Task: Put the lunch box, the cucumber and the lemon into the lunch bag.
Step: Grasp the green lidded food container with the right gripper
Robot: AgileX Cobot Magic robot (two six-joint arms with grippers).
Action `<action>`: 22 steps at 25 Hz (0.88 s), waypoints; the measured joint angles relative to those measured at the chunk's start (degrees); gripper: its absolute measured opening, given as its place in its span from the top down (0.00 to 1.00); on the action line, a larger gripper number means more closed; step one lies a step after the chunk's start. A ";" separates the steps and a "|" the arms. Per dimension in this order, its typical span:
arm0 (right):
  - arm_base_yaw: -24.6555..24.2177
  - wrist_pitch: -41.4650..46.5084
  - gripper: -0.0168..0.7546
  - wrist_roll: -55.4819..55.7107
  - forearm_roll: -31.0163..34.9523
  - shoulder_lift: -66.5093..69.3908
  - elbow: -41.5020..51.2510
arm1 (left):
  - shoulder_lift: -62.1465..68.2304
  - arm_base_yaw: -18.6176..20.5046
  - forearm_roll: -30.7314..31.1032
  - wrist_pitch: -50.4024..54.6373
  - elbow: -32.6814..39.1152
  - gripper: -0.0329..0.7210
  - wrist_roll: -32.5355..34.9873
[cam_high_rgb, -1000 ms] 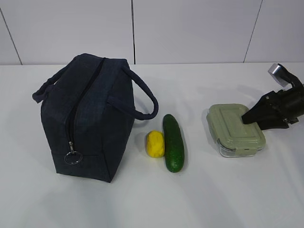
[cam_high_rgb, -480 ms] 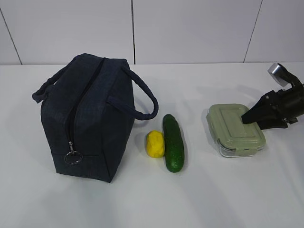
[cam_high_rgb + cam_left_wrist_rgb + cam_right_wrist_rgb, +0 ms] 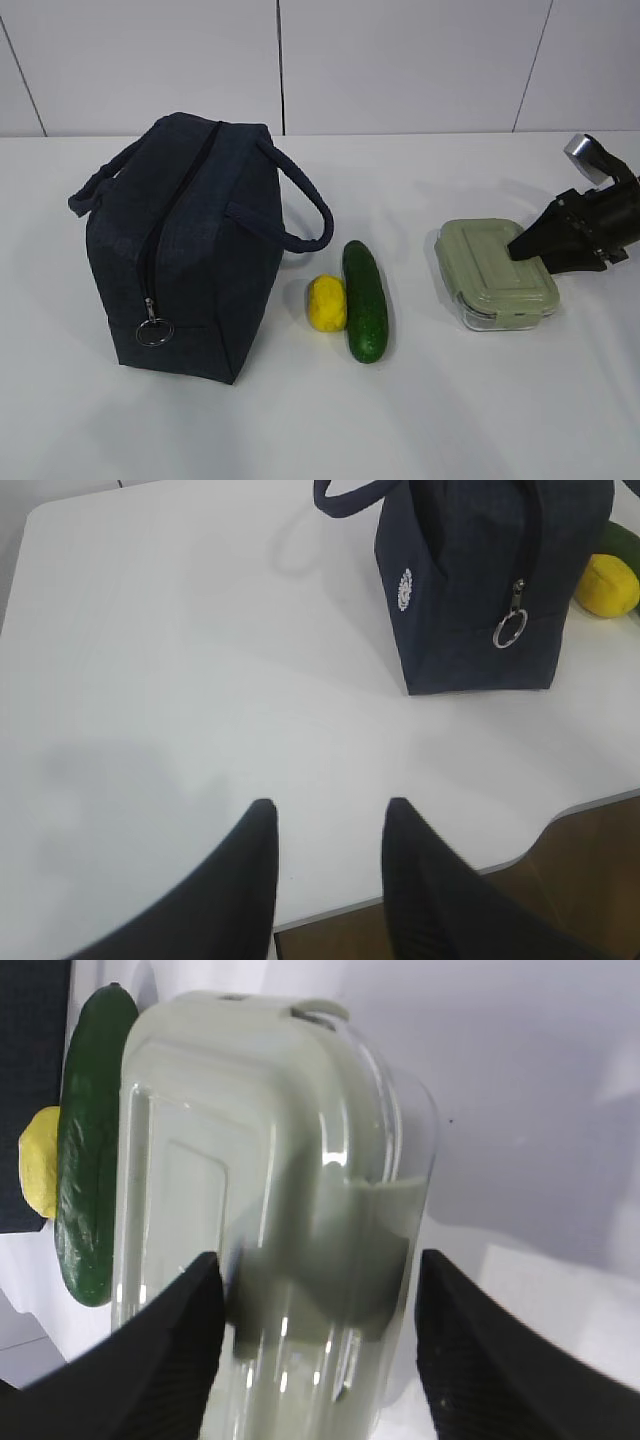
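The right gripper (image 3: 315,1335) straddles the clear, sage-green-lidded lunch box (image 3: 495,273), fingers spread, grasp unclear; the left gripper (image 3: 325,830) hangs released over the white bench (image 3: 180,680).

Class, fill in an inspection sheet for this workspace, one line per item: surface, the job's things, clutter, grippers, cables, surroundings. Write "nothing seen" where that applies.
Surface: white table, no marks visible.
Lunch bag: dark navy, standing, zipper closed with ring pull at the near end.
Lemon: on the table, right of the bag, beside the cucumber.
Cucumber: lying lengthwise to the right of the lemon.
Lunch box: on the table, sage-green lid on.
Clutter: nothing seen.
Left gripper: fingers apart, empty, above bare table, short of the bag.
Right gripper: fingers either side of the lunch box's end; whether they press on it cannot be told.
Cables: nothing seen.
Surroundings: pale panelled wall behind the table.
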 joint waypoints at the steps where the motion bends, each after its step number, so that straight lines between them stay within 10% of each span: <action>1: 0.00 0.00 0.40 0.00 0.00 0.00 0.00 | 0.00 0.00 0.00 0.00 0.00 0.64 0.00; 22: 0.00 -0.44 0.25 -2.72 -0.47 0.00 0.00 | 0.00 0.00 0.00 0.00 0.00 0.64 0.00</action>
